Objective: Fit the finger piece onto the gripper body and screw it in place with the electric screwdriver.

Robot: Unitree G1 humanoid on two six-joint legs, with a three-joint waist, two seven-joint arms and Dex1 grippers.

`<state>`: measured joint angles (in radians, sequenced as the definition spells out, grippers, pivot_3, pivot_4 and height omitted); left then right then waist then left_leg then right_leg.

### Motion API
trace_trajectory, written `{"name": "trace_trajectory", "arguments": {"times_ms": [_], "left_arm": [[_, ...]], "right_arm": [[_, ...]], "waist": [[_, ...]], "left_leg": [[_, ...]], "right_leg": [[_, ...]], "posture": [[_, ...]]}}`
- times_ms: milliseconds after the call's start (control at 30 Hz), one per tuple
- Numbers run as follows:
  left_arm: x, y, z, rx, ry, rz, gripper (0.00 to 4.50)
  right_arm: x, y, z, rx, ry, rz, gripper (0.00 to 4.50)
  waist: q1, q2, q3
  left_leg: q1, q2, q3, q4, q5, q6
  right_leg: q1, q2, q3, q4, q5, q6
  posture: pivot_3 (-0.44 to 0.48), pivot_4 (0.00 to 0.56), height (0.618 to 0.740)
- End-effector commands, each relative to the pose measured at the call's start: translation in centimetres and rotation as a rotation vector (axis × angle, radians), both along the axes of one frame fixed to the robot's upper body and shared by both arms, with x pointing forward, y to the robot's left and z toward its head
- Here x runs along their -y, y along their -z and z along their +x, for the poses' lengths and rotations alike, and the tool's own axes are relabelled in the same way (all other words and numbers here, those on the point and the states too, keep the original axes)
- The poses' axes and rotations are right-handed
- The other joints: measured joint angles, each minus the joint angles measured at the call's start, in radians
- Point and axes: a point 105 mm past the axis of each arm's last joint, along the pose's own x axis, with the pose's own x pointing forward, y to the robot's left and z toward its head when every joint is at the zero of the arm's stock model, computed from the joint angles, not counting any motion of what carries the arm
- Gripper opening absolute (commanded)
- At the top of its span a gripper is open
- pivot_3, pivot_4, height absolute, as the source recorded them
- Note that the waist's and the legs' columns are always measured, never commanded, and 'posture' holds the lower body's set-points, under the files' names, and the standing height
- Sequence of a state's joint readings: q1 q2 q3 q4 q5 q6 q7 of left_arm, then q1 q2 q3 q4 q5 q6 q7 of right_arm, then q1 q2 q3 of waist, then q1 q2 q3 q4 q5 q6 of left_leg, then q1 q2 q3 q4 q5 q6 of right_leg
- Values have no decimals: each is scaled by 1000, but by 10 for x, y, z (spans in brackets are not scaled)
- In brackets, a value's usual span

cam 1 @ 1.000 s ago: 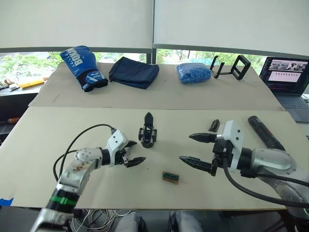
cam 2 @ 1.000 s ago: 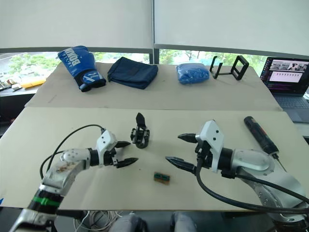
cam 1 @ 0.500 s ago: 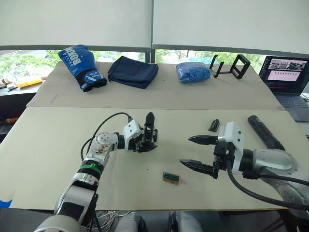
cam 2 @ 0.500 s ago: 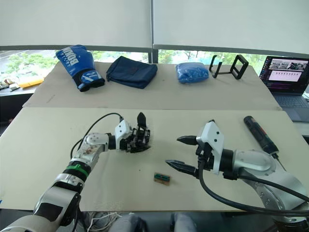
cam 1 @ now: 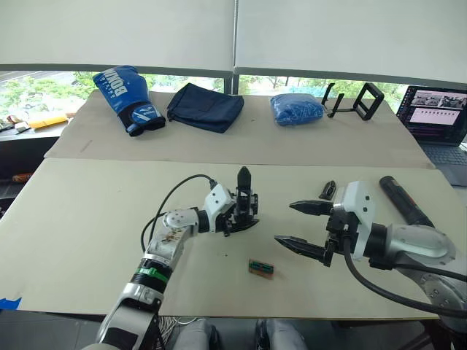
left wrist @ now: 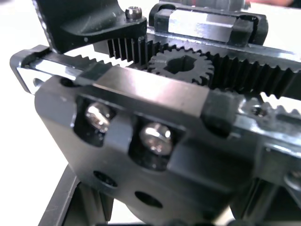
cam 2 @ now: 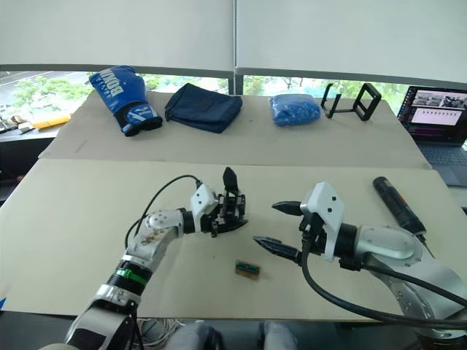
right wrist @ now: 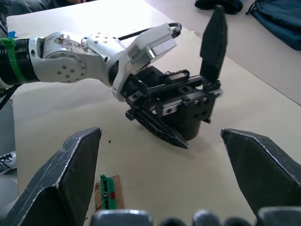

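Across the beige table (cam 1: 87, 219), the left gripper (cam 1: 239, 219) has been brought forward to the gripper body (cam 1: 244, 204) and is now closed around its base, moving it to the right. The right gripper (cam 1: 305, 227) is kept open nearby, between the gripper body and the finger piece (cam 1: 326, 190).
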<state>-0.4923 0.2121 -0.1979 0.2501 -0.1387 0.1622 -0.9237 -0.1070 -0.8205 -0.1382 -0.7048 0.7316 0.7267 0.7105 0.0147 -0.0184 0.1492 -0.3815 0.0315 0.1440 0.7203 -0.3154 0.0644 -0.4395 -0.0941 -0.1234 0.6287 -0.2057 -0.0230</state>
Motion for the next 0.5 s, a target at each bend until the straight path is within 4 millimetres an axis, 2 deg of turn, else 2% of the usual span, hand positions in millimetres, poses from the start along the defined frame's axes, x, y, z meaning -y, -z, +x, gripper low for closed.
{"name": "trace_trajectory", "arguments": {"times_ms": [33,167,233,333,433,500], "left_arm": [[9,-14,-8,49,-11,-22,2420],[12,1,-7,26,-77,13,2420],[12,7,-10,13,-83,22,3443],[9,11,-18,4,-80,31,4464],[-4,15,-21,-5,-88,58,4464],[-21,17,-25,-30,-86,83,4464]], "right_arm": [[-1,-9,-5,39,-1,8,4500],[0,-7,-5,38,17,12,4500],[0,-6,-5,37,23,11,4500],[3,-6,-5,43,39,-4,4500],[6,-12,-5,63,61,-23,4500],[13,-26,-8,61,59,-33,4500]], "waist": [[-4,0,0],[-3,0,0],[-2,0,0],[-2,0,0],[-2,0,0],[-4,0,0]], "left_leg": [[1,0,0,0,0,0],[2,1,0,0,1,-1],[2,1,0,0,0,-1],[2,1,0,0,0,0],[2,1,0,0,0,0],[2,1,0,0,0,0]], "right_leg": [[0,0,0,1,0,0],[1,0,1,2,0,0],[0,0,1,1,0,0],[1,-1,1,1,0,0],[1,-1,1,1,0,0],[1,-1,1,1,0,0]], "posture": [[0,150,740],[0,150,740],[0,150,740],[0,150,740],[0,150,740],[0,150,740]]}}
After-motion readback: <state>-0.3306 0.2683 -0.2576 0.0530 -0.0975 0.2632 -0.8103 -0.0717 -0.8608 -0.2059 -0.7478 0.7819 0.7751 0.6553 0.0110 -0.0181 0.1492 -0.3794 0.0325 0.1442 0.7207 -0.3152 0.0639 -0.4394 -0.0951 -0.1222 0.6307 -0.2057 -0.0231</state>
